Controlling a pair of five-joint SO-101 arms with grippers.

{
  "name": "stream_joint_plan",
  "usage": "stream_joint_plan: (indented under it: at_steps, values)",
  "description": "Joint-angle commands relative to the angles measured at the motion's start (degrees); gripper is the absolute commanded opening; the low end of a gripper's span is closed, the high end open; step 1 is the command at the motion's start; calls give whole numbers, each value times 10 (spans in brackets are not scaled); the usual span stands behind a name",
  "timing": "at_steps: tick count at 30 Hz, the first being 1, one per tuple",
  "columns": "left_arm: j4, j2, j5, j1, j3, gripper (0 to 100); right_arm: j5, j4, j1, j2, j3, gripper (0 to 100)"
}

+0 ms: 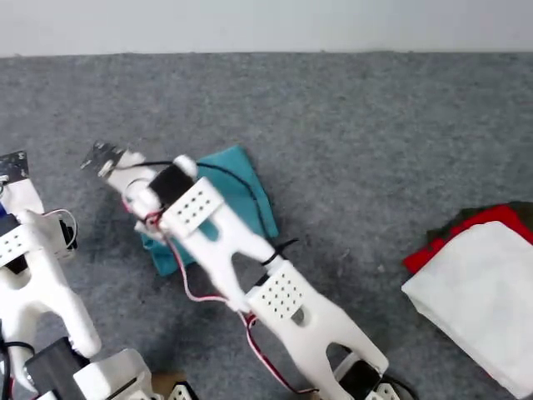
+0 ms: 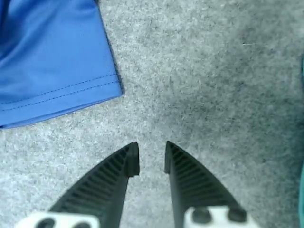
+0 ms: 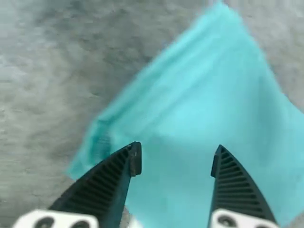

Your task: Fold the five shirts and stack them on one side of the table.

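Right claw (image 3: 175,159) is held spread wide over the folded teal cloth shirt (image 3: 199,109) beneath it; if only the top layer is pinched, the fold could be undone.

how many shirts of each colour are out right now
teal shirt: 1
blue shirt: 1
white shirt, top of the stack: 1
red shirt, under the white: 1
dark shirt, edge showing behind the red: 1
total: 5
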Motion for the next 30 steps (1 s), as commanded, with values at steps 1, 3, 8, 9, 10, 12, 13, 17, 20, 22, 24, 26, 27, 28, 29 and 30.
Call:
stream_joint_plan:
  at_steps: [1,3,8,9,10,12,13,17,20,22,24,26,27,28,29,30]
  values:
    - [-2,-21,-7,-3,-5,98,-7,24,-19,4,-18,245]
    - [-2,-22,-7,-3,-5,98,-8,24,-24,17,-18,245]
    - [-1,-23,-7,-4,-7,98,-41,24,-30,50,-18,245]
    - [-1,-23,-7,-4,-8,98,-41,24,-29,51,-19,245]
    - [-1,-24,-7,-4,-8,98,-41,24,-29,47,-19,245]
    - [-2,-24,-7,-4,-8,98,-40,24,-23,30,-20,245]
    - [-2,-24,-7,-4,-8,98,-40,24,-17,19,-20,245]
    - [-1,-24,-7,-4,-7,98,-40,24,19,-22,-20,245]
    - [0,-24,-7,-4,-6,98,-41,22,63,-40,-20,245]
    - [0,-23,-7,-4,-6,98,-42,22,98,-38,-21,245]
    - [0,-20,-7,-4,-6,98,-42,20,131,-27,-20,247]
    - [1,-19,-7,-3,-5,98,-43,15,161,-6,-20,247]
    - [1,-19,-6,-3,-5,98,-43,14,175,6,-23,248]
    - [1,-19,-6,-3,-5,98,-43,14,188,15,-23,249]
    - [1,-19,-6,-3,-5,98,-43,16,198,23,-23,256]
    - [1,-19,-6,-3,-5,98,-43,18,206,31,-23,273]
